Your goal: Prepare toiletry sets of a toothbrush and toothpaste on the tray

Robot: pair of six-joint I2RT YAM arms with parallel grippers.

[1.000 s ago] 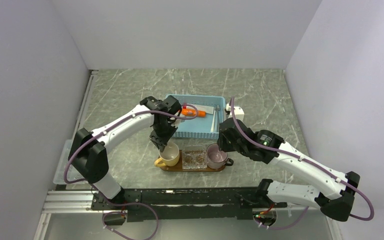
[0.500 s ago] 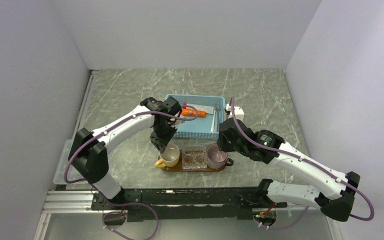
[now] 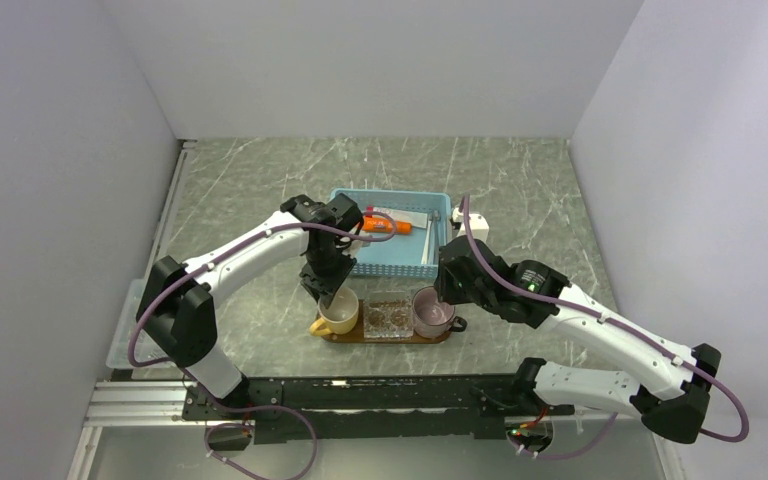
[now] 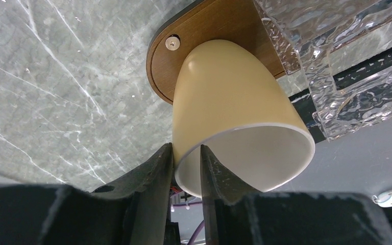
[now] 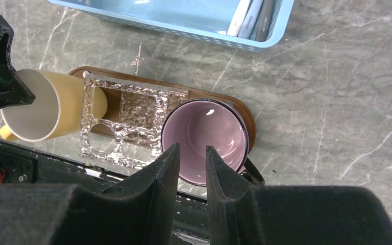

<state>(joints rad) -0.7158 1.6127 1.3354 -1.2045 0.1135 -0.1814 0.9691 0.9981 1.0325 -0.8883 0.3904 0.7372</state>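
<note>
The orange tube (image 3: 385, 226) lies in the blue basket (image 3: 392, 194), and white tubes and pale brushes (image 5: 252, 15) rest at the basket's right end. On the brown wooden tray (image 5: 132, 76) stand a yellow cup (image 4: 224, 97), a clear glass holder (image 5: 127, 122) and a purple mug (image 5: 219, 127). My left gripper (image 4: 186, 148) is opening at the yellow cup's rim, one finger inside and one outside; the cup leans on the tray's left end. My right gripper (image 5: 192, 147) hovers over the purple mug's near side, slightly open with nothing between its fingers.
The basket (image 5: 184, 25) sits just behind the tray (image 3: 400, 339) on the marble table. A small white object (image 3: 475, 222) stands by the basket's right end. A clear plastic piece (image 3: 125, 340) lies at the table's left edge. Walls close in on three sides.
</note>
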